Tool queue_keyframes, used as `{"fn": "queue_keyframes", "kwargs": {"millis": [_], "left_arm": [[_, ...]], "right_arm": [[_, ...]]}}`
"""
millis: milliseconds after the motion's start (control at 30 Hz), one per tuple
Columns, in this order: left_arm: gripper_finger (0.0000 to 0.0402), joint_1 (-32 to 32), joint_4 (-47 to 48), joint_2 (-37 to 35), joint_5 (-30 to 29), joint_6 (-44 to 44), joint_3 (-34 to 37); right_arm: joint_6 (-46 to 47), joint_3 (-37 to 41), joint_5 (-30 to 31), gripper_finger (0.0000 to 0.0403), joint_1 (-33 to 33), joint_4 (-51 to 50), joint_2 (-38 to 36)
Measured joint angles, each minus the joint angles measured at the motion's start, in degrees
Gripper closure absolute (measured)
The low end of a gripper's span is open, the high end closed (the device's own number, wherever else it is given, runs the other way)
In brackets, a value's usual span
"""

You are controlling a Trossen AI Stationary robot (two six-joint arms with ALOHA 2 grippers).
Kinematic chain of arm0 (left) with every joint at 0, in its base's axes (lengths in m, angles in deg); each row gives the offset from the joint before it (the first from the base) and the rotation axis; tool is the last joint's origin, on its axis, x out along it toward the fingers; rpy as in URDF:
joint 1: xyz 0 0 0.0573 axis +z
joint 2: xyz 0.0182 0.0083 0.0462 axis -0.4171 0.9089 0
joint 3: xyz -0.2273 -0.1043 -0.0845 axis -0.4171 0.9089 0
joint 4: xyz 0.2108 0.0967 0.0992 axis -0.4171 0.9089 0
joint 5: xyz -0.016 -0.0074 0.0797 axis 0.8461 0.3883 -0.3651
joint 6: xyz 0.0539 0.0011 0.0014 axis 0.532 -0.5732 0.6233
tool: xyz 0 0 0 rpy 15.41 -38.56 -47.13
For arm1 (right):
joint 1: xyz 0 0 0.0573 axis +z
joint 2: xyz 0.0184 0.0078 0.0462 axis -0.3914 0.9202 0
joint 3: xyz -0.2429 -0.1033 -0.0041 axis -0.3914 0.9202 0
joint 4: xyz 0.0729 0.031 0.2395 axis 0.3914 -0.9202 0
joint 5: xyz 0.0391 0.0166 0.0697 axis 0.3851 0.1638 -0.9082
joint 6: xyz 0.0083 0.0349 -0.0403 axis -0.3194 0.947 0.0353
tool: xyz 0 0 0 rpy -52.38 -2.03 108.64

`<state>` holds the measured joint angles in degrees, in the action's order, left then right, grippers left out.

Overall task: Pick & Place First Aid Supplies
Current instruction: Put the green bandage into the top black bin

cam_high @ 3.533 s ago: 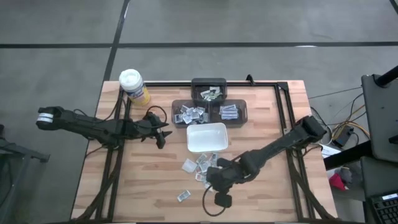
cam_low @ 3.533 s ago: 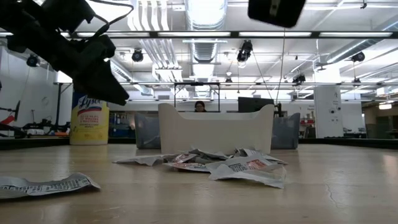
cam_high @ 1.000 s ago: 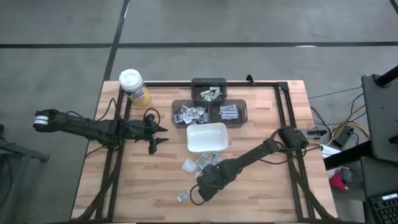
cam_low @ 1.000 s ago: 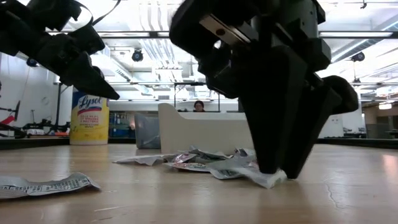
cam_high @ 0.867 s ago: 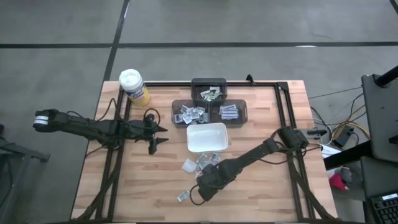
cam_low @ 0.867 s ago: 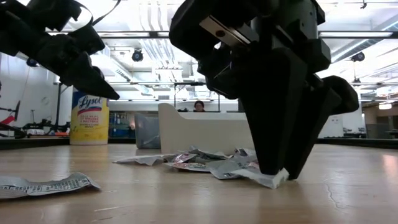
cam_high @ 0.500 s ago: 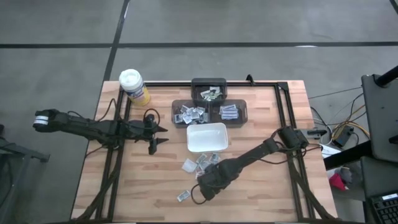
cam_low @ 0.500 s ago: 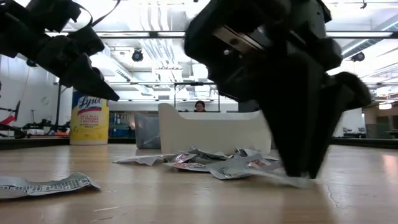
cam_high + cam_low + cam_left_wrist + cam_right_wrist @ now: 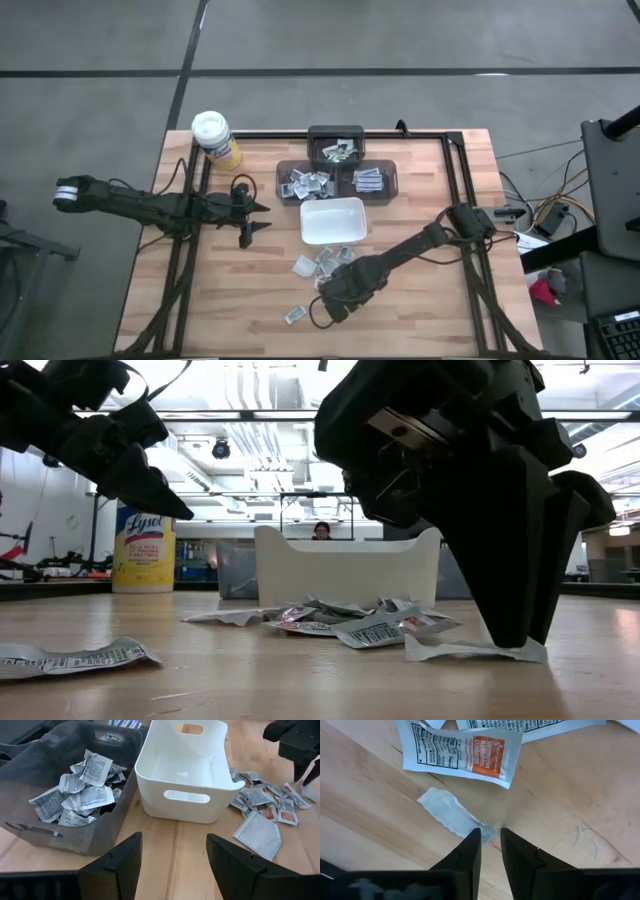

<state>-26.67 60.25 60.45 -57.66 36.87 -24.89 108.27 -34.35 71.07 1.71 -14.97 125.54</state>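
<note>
The first aid supplies lie as a loose pile of small packets on the table, near the white dish. My right gripper points down at the table just right of the pile, nearly shut on a small plain white packet. My left gripper hovers open above the table, left of the dish and touching nothing. An orange-printed packet lies just beyond the white one. My right gripper comes from above, pointing down, and has the end of the small white packet between its two fingertips. The packet lies flat on the table. The rest of it trails out toward the pile.
Three dark grey bins with sorted packets stand at the far side, behind the white dish. A yellow canister stands at the far left corner. One loose packet lies near the front edge.
My right gripper, fingers down on the table, has moved toward the table's right edge. It has dragged the small white packet along the wood, out from the edge of the pile. The pile itself has stayed where it was.
</note>
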Motion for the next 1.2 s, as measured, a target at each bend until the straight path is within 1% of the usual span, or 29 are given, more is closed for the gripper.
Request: {"fn": "queue_keyframes", "kwargs": {"millis": [433,567,733,800,933,1200], "left_arm": [[0.0186,0.04,0.02,0.0,0.0,0.24,0.0],[0.0186,0.04,0.02,0.0,-0.02,0.79,0.0],[0.0186,0.04,0.02,0.0,-0.02,0.81,0.0],[0.0186,0.04,0.02,0.0,-0.02,0.81,0.0],[0.0186,0.04,0.02,0.0,-0.02,0.81,0.0],[0.0186,0.02,0.0,0.0,-0.02,0.81,0.0]], "right_arm": [[3.35,-0.17,-0.14,0.0339,0.09,0.36,1.18],[4.47,-0.17,0.05,0.0354,0.09,-0.04,1.2],[4.42,-0.15,0.33,0.0387,0.09,-1.1,1.25],[4.05,-0.13,0.37,0.0392,0.09,-1.16,1.27],[2.41,-0.11,0.01,0.0394,0.09,-1.63,1.1],[-9.05,-0.2,-5.97,0.0395,0.17,-3.0,-0.73]]}}
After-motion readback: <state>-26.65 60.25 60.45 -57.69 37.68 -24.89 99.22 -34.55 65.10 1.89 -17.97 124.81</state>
